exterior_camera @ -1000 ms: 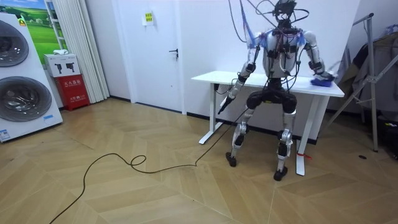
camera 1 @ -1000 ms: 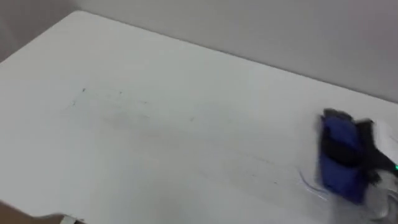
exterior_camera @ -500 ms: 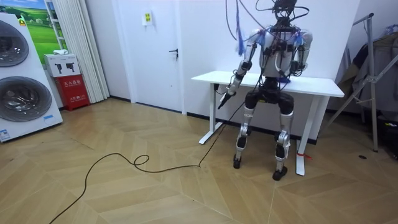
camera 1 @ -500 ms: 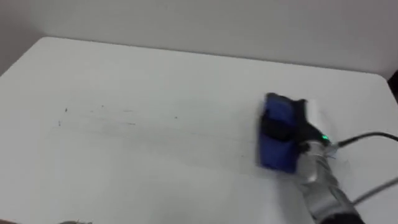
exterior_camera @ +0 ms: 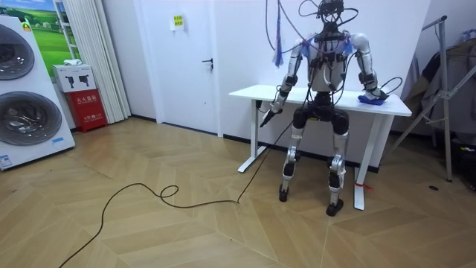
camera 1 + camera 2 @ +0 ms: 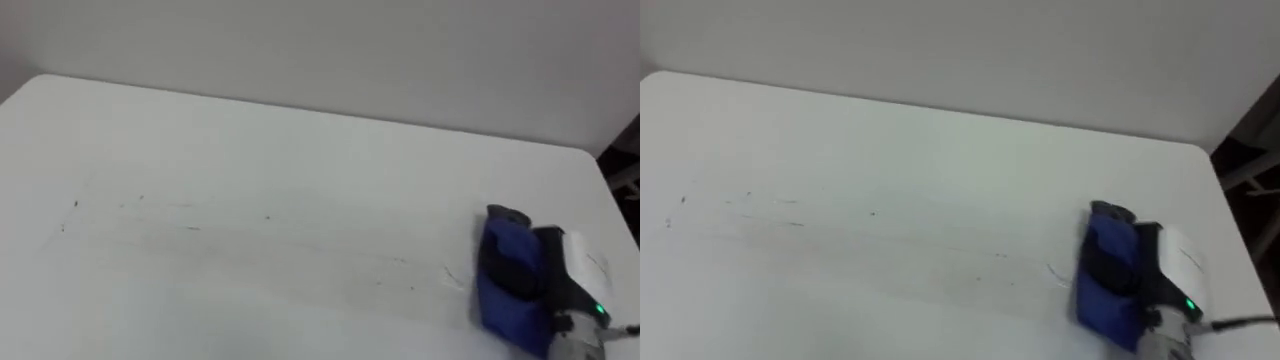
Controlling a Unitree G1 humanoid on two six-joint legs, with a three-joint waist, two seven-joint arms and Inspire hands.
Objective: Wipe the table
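Your right hand (image 6: 556, 284) is wiping the counter (image 6: 300, 150) at its near right corner, and the blue cloth (image 6: 503, 298) is lying wrapped over the front of it, flat against the white top. The cloth is covering much of the hand, which is shut and pinching the fabric; a dark band is crossing the cloth, but what it is stays unclear. In the room view you are standing upright at the counter's near edge, your right arm reaching out to the far right end of the top, where the cloth is showing as a blue patch under the hand. Your left hand (image 5: 267, 117) is hanging idle below the counter's left end, off the top, and it is wide open. Moving outward from the cloth, a few thin curved streaks (image 6: 452, 276) are sitting just to its left, and farther left a line of faint specks and hairline marks (image 6: 170, 215) is running across the middle toward the left side. Judging from that, the wiping looks only partly done: the right end is being covered now, while the middle and left are looking as though they are waiting for passes, and the far strip along the wall shows no marks.
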